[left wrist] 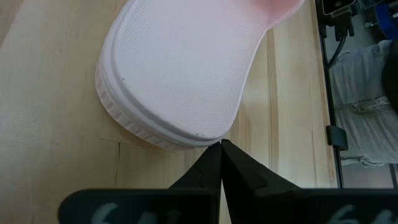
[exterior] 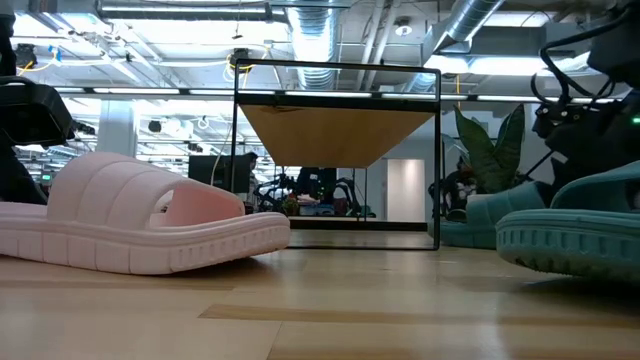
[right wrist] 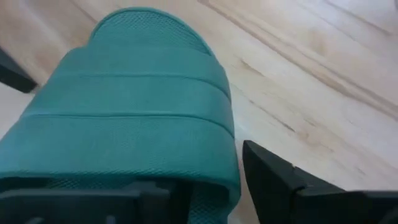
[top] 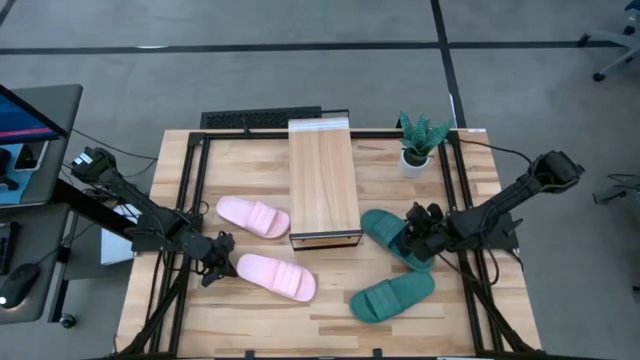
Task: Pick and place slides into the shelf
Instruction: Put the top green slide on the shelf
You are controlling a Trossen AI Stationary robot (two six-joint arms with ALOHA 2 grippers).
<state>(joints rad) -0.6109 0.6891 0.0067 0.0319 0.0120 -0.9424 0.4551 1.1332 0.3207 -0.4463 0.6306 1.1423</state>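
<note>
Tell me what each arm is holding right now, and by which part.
The right gripper has its fingers around the strap of a teal slide, closing on it. The left gripper, fingers shut, holds nothing, sitting beside a pink slide.
</note>
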